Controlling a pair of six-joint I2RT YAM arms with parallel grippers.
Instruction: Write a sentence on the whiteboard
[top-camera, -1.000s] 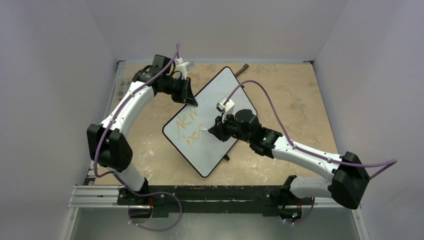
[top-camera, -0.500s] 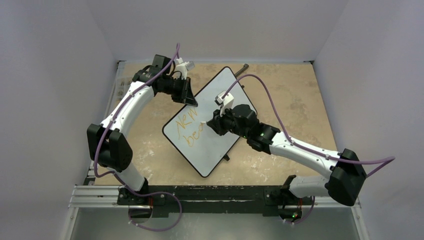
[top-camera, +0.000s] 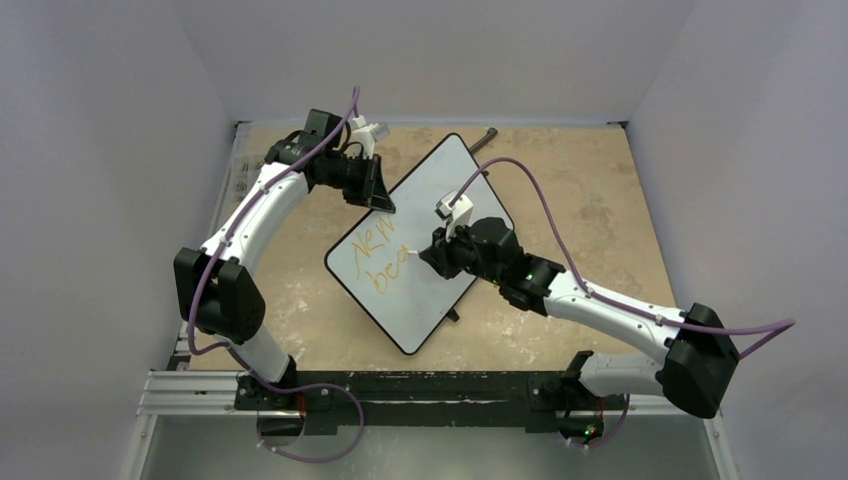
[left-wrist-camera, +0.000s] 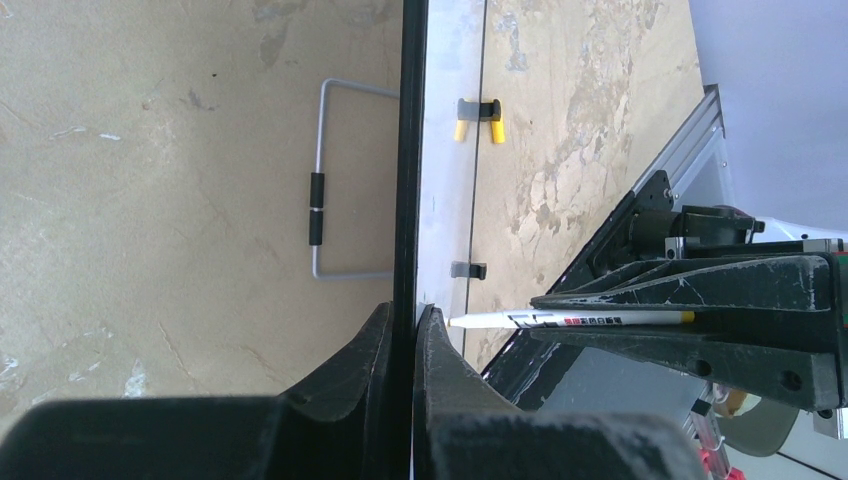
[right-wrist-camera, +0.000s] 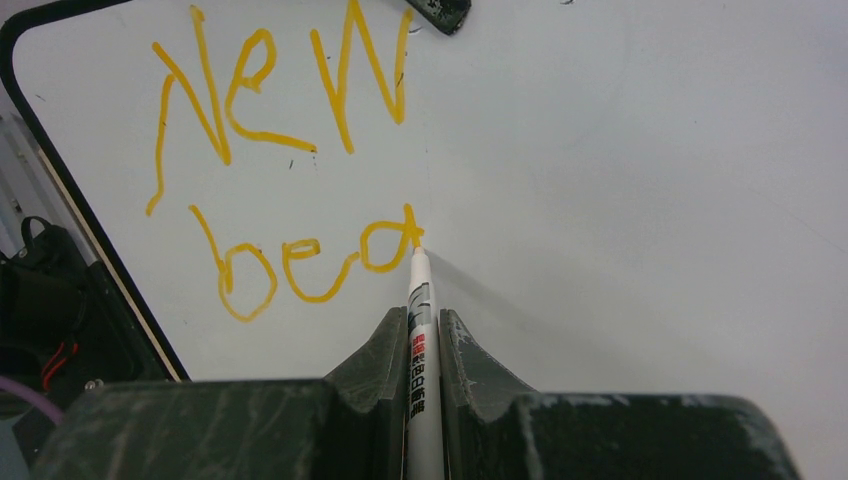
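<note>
**Pen tip on the third letter of line two**

The right hand (right-wrist-camera: 417, 318) is pressed together on a white marker pen (right-wrist-camera: 419, 285); the barrel runs out between the fingers and its rear end is cut off by the bottom of the right wrist view. Just ahead of the fingertips, the pen's tip touches the whiteboard (right-wrist-camera: 640, 150) at the upper right of the last orange letter. The sentence (right-wrist-camera: 285, 160) so far reads "New" with "be" and one round letter below it – whether that is an a or an unfinished g cannot be told. In the top view the lettering (top-camera: 383, 256) is small, and the right hand (top-camera: 428, 256) is just beside the end of the second line.

The left hand (left-wrist-camera: 402, 312) pinches the whiteboard's black rim, on the far side of the board from the right hand. From that wrist the board (left-wrist-camera: 411, 150) shows edge-on, its writing face hidden; the pen (left-wrist-camera: 570, 319) and the right hand's fingers poke in from the right. Beyond the left fingertips lies a grey wire loop (left-wrist-camera: 318, 180) on the bench (left-wrist-camera: 150, 150) – its far side hidden behind the rim.
</note>
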